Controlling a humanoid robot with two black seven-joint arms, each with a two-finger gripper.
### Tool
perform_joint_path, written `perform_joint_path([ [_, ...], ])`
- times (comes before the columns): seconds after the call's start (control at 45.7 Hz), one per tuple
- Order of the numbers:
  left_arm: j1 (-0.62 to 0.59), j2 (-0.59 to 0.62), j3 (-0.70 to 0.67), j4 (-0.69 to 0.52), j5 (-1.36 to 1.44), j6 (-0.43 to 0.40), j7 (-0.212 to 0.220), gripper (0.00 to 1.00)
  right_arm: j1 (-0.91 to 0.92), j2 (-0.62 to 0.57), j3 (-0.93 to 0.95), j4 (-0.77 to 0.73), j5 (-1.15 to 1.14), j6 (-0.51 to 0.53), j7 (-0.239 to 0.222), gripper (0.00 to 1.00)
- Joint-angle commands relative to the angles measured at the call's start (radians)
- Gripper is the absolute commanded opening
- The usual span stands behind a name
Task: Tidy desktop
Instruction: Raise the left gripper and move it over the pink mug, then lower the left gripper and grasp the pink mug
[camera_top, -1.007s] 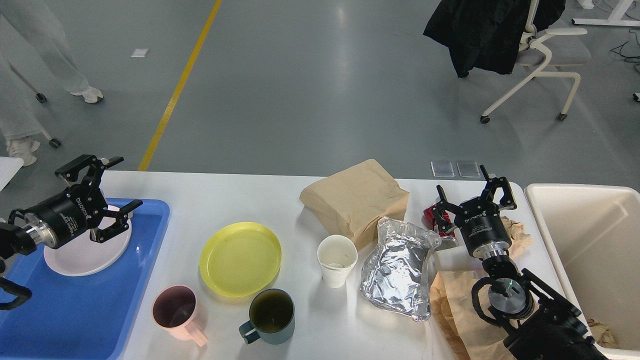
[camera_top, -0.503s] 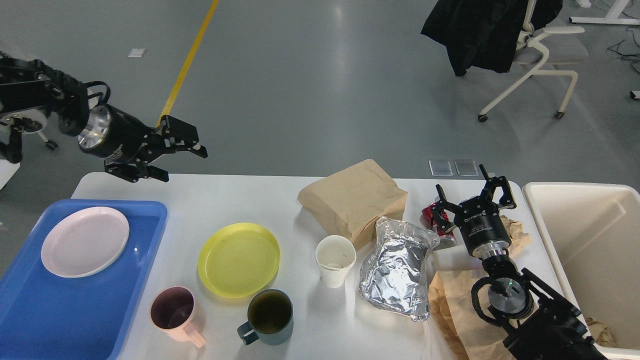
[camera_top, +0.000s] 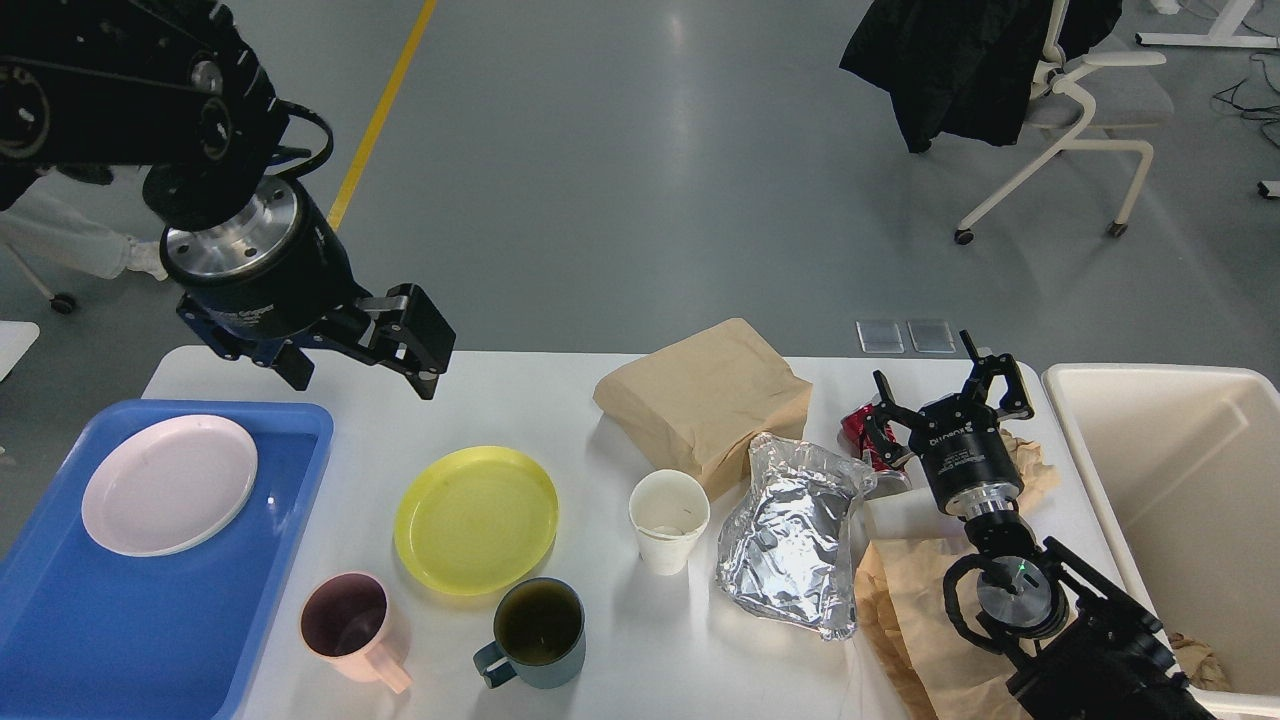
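The white tabletop (camera_top: 600, 400) runs across below both my hands, with a blue tray (camera_top: 150, 620) on its left end and a cream bin (camera_top: 1180, 480) off its right edge. My left hand (camera_top: 360, 365) hangs above the far left edge beyond a yellow plate (camera_top: 476, 518), fingers spread and holding nothing. My right hand (camera_top: 945, 395) is spread too, well above the right end, just beside a crushed red can (camera_top: 862, 435) and foil bag (camera_top: 795, 535).
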Motion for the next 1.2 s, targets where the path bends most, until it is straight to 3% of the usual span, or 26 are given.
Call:
perform_joint_path([
  [0.0, -0.05, -0.001, 0.103, -0.101, -0.098, 0.007, 0.0, 0.99, 0.0, 0.0, 0.0, 0.0, 0.0, 0.0, 0.0, 1.0],
  [0.241, -0.03, 0.009, 0.15, -0.107, -0.11, 0.003, 0.003, 0.99, 0.0, 0.0, 0.0, 0.0, 0.0, 0.0, 0.0, 1.0],
  [0.438, -0.012, 0.114, 0.149, -0.093, -0.129, 0.012, -0.009, 0.99, 0.0, 0.0, 0.0, 0.0, 0.0, 0.0, 0.0, 1.0],
  [0.569, 0.182, 0.135, 0.117, -0.066, -0.107, 0.03, 0.012, 0.99, 0.0, 0.0, 0.0, 0.0, 0.0, 0.0, 0.0, 1.0],
  [0.635, 0.308, 0.14, 0.113, -0.036, -0.077, 0.088, 0.017, 0.98, 0.0, 0.0, 0.0, 0.0, 0.0, 0.0, -0.001, 1.0],
  [0.744, 0.479, 0.209, 0.1, -0.035, -0.028, 0.283, 0.02, 0.98, 0.0, 0.0, 0.0, 0.0, 0.0, 0.0, -0.001, 1.0],
  [0.854, 0.608, 0.273, 0.046, -0.027, 0.008, 0.479, 0.022, 0.98, 0.0, 0.0, 0.0, 0.0, 0.0, 0.0, 0.0, 1.0],
  [0.919, 0.648, 0.288, 0.02, -0.024, 0.017, 0.55, 0.02, 0.98, 0.0, 0.0, 0.0, 0.0, 0.0, 0.0, 0.0, 1.0],
  [1.182, 0.876, 0.278, -0.098, 0.095, 0.081, 0.587, 0.02, 0.98, 0.0, 0.0, 0.0, 0.0, 0.0, 0.0, 0.0, 1.0],
])
